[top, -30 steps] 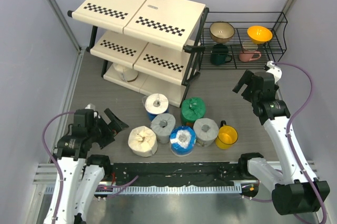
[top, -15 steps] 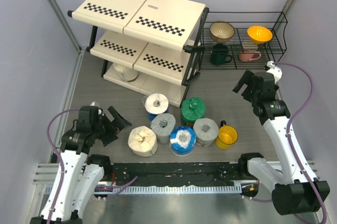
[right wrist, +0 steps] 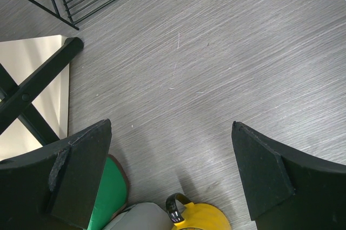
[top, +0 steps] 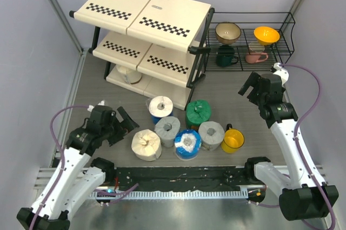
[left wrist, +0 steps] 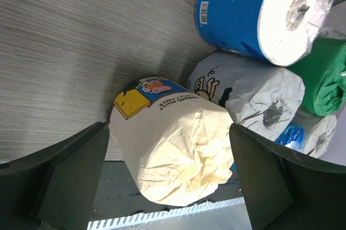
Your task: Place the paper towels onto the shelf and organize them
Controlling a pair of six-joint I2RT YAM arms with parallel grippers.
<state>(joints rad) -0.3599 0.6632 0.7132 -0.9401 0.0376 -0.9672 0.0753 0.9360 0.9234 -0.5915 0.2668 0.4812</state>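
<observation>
Several paper towels stand clustered on the table in front of the shelf (top: 141, 13): a cream roll (top: 146, 144), two grey rolls (top: 167, 130) (top: 211, 135), a green one (top: 198, 113) and two blue-and-white ones (top: 187, 143) (top: 160, 107). Another cream roll (top: 128, 74) sits on the lowest tier. My left gripper (top: 124, 126) is open just left of the cream roll (left wrist: 173, 154), which fills the gap ahead of its fingers without touching them. My right gripper (top: 247, 87) hangs open and empty, right of the pile.
A yellow mug (top: 233, 140) stands against the right grey roll. A black wire rack (top: 286, 35) with bowls and cups stands at the back right. The right wrist view shows the mug (right wrist: 201, 220), green roll (right wrist: 111, 197) and a shelf leg (right wrist: 38, 79).
My left arm has reached forward and to the right, bringing its open gripper close to the cream roll. The right arm and the rolls have not moved.
</observation>
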